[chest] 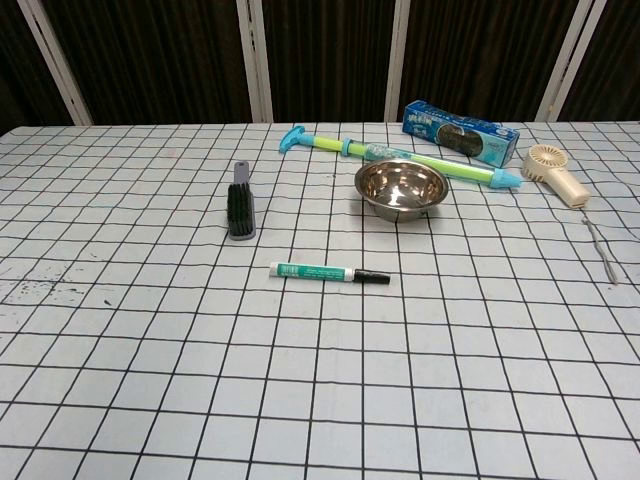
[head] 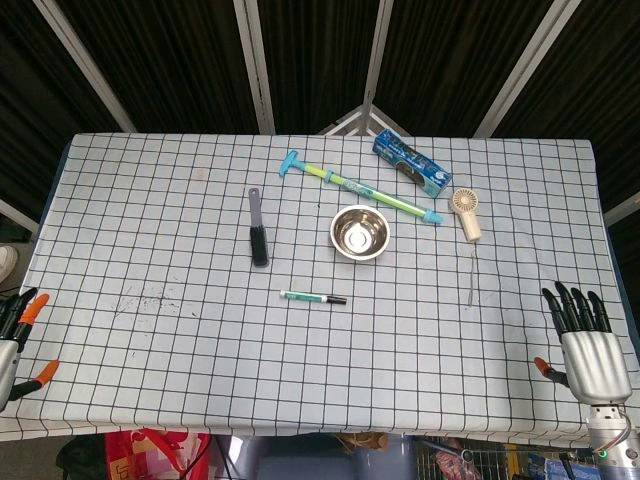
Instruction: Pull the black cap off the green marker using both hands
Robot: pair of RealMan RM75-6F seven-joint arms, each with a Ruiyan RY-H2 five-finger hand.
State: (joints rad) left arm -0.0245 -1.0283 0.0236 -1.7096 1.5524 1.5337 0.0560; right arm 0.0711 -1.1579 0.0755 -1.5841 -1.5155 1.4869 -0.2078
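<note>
Presently on the counter (head: 150, 200): green marker (head: 308, 296), black cap (head: 337, 299) still fitted, lying just before the steel bowl (head: 360, 232). Left hand (head: 18, 335) and right hand (head: 585, 345) waited at opposite counter edges, fingers spread, holding nothing. Task unstarted; grasping and pulling remained.

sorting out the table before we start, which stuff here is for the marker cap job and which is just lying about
For the job:
green marker
its black cap, still on
left hand, open
right hand, open

Just lying about:
steel bowl
grey brush
long green and blue tool
blue box
cream hand fan
</note>
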